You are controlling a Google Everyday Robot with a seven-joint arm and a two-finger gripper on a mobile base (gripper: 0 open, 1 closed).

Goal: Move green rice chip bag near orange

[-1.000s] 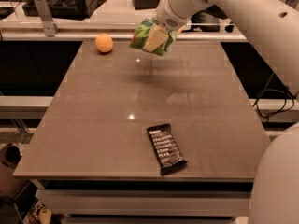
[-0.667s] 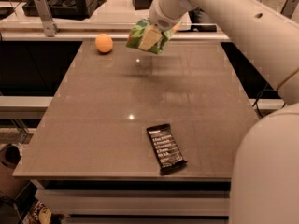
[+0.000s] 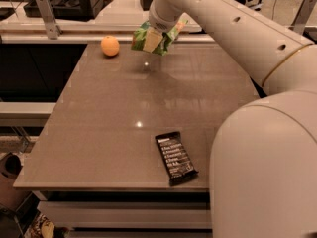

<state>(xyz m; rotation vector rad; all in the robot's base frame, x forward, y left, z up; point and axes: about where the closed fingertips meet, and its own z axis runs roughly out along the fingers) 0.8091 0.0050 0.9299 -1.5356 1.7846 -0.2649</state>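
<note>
The green rice chip bag [image 3: 148, 40] hangs tilted above the far part of the table [image 3: 99, 133], pinched at its upper end by the gripper [image 3: 161, 29] just over it. The orange [image 3: 110, 46] rests on the table nearby, apart from the bag; a black bar wrapper [image 3: 176, 156] lies near the front edge

Warm, dimmish overhead light fell on the table [image 3: 99, 133], leaving small bright glints on its sheen. The gripper [image 3: 157, 29], clamped on the green rice chip bag [image 3: 144, 40] above the far side, cast a soft shadow beneath.
</note>
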